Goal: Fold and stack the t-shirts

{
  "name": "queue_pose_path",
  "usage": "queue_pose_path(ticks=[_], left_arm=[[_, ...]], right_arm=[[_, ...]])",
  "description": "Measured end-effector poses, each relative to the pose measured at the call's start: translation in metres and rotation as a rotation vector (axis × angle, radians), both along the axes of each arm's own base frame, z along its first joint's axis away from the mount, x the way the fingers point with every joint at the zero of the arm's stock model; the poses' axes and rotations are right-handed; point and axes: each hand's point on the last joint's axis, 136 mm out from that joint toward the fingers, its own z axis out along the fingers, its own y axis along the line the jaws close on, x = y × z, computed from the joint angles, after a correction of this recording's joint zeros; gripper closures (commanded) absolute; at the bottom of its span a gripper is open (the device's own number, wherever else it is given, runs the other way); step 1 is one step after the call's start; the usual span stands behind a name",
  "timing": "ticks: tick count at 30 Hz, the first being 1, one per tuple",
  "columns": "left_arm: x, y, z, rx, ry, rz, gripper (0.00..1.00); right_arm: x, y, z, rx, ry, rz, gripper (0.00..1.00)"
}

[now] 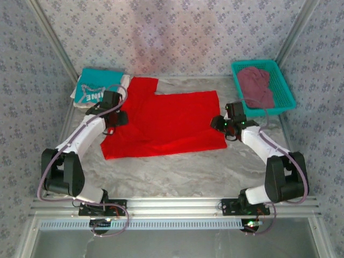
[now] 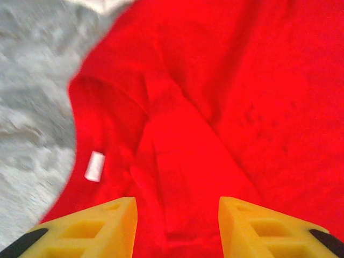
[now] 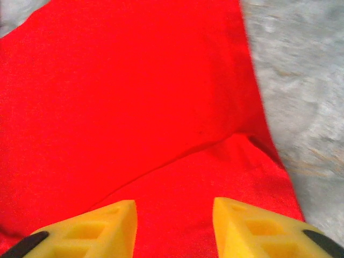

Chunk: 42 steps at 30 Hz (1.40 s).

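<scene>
Red t-shirt [image 1: 166,123] lies spread on the marble table [image 1: 177,172] at centre, mostly flat, with one part reaching toward the far left corner and a diagonal crease across the near left area. Left gripper [image 1: 114,116] sits over the shirt's left edge and right gripper [image 1: 221,124] at its right edge, one at each side of the cloth. In the left wrist view the left gripper [image 2: 177,207] has its yellow fingers [image 2: 102,226] parted with nothing between them, red cloth below, so it holds nothing. A raised fold runs up from between the fingers, and a small white label [image 2: 95,165] shows by the neck opening near the shirt's edge, grey table to the left. In the right wrist view the right gripper [image 3: 174,207] is likewise spread, yellow fingers [image 3: 252,226] apart and no cloth pinched. It is over the shirt close to its right border, with a shallow crease crossing the fabric and bare table at right. Whether either set of fingertips touches the cloth, cannot tell. Teal t-shirt [image 1: 94,88] with white print lies folded at the far left corner, just beside the red shirt's upper part, a bit of white cloth [image 1: 125,80] showing at its edge. Maroon t-shirt [image 1: 255,86] is bunched in the teal basket [image 1: 287,91] at the far right, well apart from the red one
</scene>
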Motion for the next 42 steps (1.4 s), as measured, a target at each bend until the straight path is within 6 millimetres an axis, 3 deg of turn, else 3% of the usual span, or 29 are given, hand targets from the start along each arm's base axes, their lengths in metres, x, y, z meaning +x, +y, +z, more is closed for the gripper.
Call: queue_pose_path(ticks=[3,7,12,15,18,22,29,37,42], left_arm=[[-0.018,-0.003,-0.025,-0.026,0.073,0.014,0.56],[-0.03,-0.003,-0.041,-0.051,0.114,0.049,0.56],[-0.033,-0.003,-0.053,-0.074,0.122,0.08,0.56],[-0.03,-0.005,-0.057,-0.086,0.119,0.085,0.56],[-0.026,-0.007,-0.06,-0.09,0.117,0.085,0.56],[-0.025,-0.009,-0.064,-0.092,0.12,0.084,0.56],[-0.028,-0.025,-0.067,-0.097,0.13,0.06,0.56],[-0.032,-0.03,-0.068,-0.104,0.141,0.066,0.58],[-0.034,-0.028,-0.069,-0.095,0.147,0.078,0.58]], right_arm=[[-0.005,0.021,-0.008,-0.028,-0.045,0.106,0.5],[0.0,0.04,-0.017,-0.045,-0.084,0.184,0.5],[0.01,0.031,-0.054,-0.042,-0.015,0.151,0.5],[0.007,0.03,-0.062,-0.028,-0.017,0.146,0.48],[0.001,0.041,-0.059,-0.02,-0.046,0.175,0.46],[-0.005,0.051,-0.035,0.006,-0.135,0.204,0.43],[-0.012,0.043,0.009,0.023,-0.309,0.178,0.37],[-0.012,0.037,0.009,0.004,-0.324,0.154,0.36],[-0.012,0.037,-0.009,-0.008,-0.273,0.157,0.35]])
